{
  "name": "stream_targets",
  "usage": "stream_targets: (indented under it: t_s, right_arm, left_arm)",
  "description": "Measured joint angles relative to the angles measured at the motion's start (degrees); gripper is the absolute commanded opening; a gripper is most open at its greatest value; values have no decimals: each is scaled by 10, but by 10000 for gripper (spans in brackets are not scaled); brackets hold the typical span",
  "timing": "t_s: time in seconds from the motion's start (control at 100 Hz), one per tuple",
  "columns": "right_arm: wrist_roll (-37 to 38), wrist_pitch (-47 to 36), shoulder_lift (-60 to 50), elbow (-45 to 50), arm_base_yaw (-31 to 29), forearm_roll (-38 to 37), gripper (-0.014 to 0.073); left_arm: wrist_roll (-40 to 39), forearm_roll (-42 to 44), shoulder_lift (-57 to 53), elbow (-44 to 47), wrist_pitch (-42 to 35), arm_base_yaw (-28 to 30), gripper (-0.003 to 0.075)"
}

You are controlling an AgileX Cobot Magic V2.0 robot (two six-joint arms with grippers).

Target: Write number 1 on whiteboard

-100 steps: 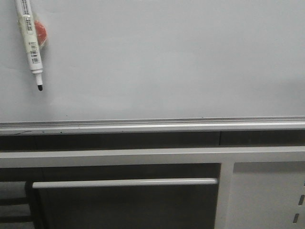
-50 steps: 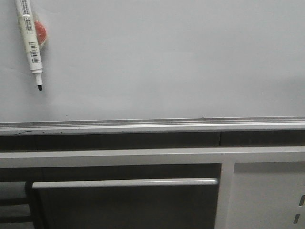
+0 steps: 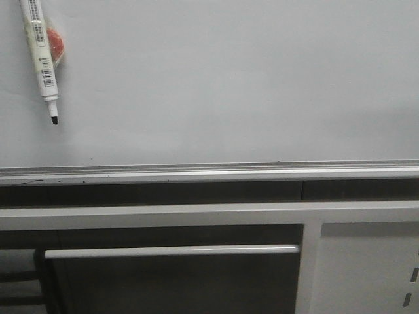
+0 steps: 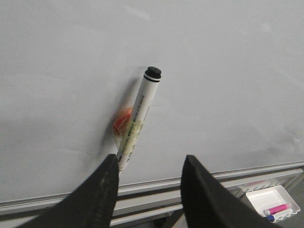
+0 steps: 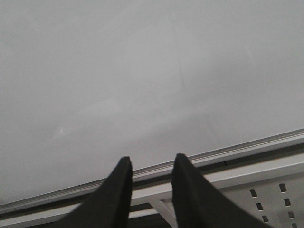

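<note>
We see the whiteboard (image 3: 229, 85), a large, glossy grey-white surface standing upright, with a silver aluminium rail along its bottom edge. It lies straight ahead of our left gripper (image 4: 148, 166) and our right gripper (image 5: 151, 167), filling the space beyond both pairs of fingers. Its surface is plain; no black stroke for the number 1 shows on it.

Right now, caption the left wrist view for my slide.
Open left hand facing a marker stuck by an orange holder to the unmarked whiteboard.
</note>
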Motion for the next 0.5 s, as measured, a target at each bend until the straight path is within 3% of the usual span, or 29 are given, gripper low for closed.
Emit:
stream_targets:
  t_s: [0.18, 0.5]
  right_arm:
    - [0, 2, 0, 0, 0, 2, 187]
    - [0, 4, 0, 0, 0, 19, 187]
  left_arm:
    - [20, -18, 1, 0, -4, 0, 295]
    - [145, -75, 50, 0, 0, 0, 295]
